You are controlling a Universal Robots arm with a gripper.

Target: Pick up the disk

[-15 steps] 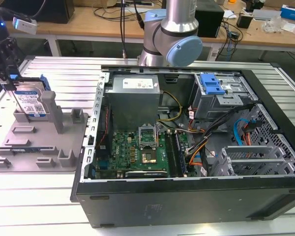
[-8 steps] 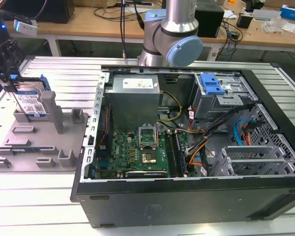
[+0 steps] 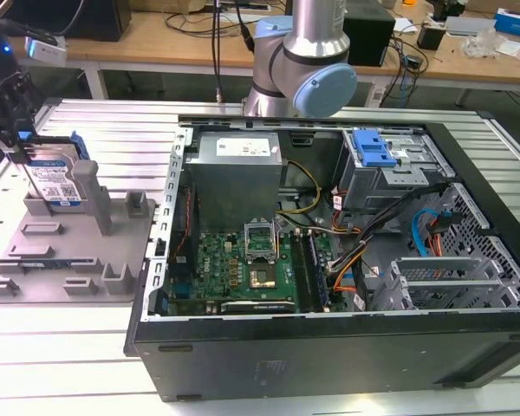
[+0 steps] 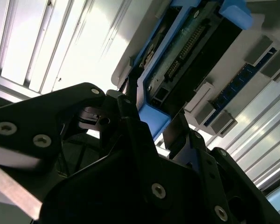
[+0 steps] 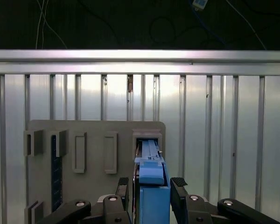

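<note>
Nearest in the exterior view, a ribbed aluminium table of long parallel slats carries an open black computer case lying on its side. Inside the case are a green motherboard, a grey power supply with a white label, bundled cables and a blue drive-bay latch.

At the exterior view's left, just beside the case, a grey plastic holder with upright posts and slots rests flat on the slats. The disk stands on edge in a slot at the holder's far side, its white and blue label facing the camera and its blue side rail showing.

The gripper is at the disk's left end in the exterior view. In both wrist views the disk's blue-railed edge runs up between the claw's two sides. Whether the claw has closed on the disk I cannot tell.

Behind the case rises the silver arm with its pale blue joint cap. Farther back stand wooden workbenches strewn with cables and boxes.
</note>
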